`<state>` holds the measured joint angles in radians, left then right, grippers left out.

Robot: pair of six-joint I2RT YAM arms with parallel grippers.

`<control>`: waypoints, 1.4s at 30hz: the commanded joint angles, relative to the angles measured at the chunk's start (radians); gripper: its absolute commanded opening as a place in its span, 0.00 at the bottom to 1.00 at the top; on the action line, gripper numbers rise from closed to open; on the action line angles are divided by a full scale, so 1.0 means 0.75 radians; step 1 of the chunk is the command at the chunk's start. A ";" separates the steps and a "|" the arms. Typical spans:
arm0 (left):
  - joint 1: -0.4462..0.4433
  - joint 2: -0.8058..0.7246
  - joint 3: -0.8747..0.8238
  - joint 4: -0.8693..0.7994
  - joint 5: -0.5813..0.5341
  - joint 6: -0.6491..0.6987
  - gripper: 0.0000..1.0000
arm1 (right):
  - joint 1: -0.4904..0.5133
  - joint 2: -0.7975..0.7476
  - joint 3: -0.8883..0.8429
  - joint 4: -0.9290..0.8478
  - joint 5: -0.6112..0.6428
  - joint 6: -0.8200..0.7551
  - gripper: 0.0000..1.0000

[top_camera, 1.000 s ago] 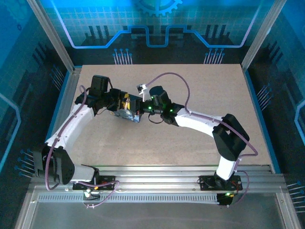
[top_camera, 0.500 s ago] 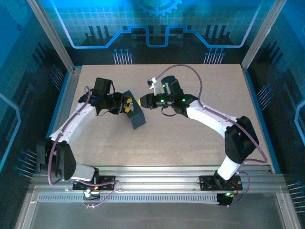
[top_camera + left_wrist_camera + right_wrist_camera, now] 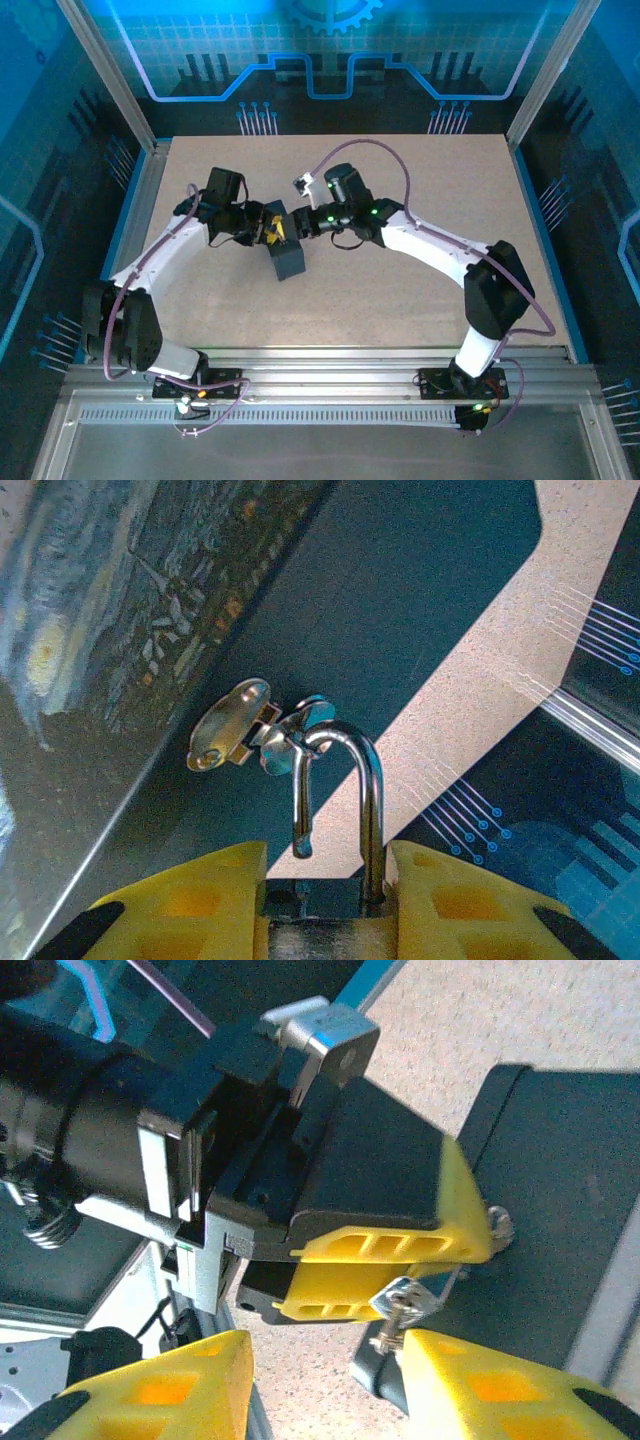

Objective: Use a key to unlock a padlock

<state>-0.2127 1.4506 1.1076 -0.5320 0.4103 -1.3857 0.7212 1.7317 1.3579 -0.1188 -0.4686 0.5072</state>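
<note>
The left hand point(image 3: 327, 865) is clenching the padlock point(image 3: 371, 800), hooked on the box point(image 3: 150, 610) just ahead; the right hand point(image 3: 325, 1360) is hanging released, the key point(image 3: 403, 1303) just beside one fingertip point(image 3: 450, 1370).

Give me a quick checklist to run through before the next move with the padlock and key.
1. Left tool gripping the padlock: ok.
2. Shackle short leg lifted free of the body: ok.
3. Shackle out of the box hasp: not ok, it is hooked through.
4. Right tool open: ok.
5. Right tool clear of the key: cannot tell, they are very close.
</note>
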 commanded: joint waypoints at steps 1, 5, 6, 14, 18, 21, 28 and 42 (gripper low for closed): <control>-0.011 0.001 0.008 0.061 0.054 0.000 0.00 | 0.018 0.045 0.019 0.064 0.056 0.094 0.45; -0.011 0.004 0.004 0.070 0.051 -0.010 0.00 | 0.030 0.075 0.024 0.070 0.087 0.099 0.45; -0.011 0.006 0.006 0.073 0.054 -0.011 0.00 | 0.032 0.083 0.026 0.072 0.089 0.101 0.45; -0.011 0.004 -0.001 0.082 0.060 -0.019 0.00 | 0.036 0.149 0.051 0.067 0.128 0.118 0.42; -0.011 0.005 -0.003 0.089 0.061 -0.023 0.00 | 0.042 0.195 0.084 0.055 0.138 0.125 0.38; -0.011 0.002 -0.005 0.091 0.066 -0.023 0.00 | 0.043 0.222 0.097 0.043 0.161 0.138 0.37; 0.000 -0.014 -0.057 0.142 0.084 -0.078 0.00 | 0.047 0.245 0.085 0.087 0.211 0.129 0.39; 0.049 -0.111 -0.100 0.060 0.087 -0.013 0.49 | -0.049 0.110 -0.102 0.200 0.190 0.091 0.40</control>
<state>-0.1848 1.4265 1.0424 -0.4347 0.4286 -1.4277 0.7143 1.8549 1.2961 0.0574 -0.3630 0.6041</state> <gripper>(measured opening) 0.467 0.399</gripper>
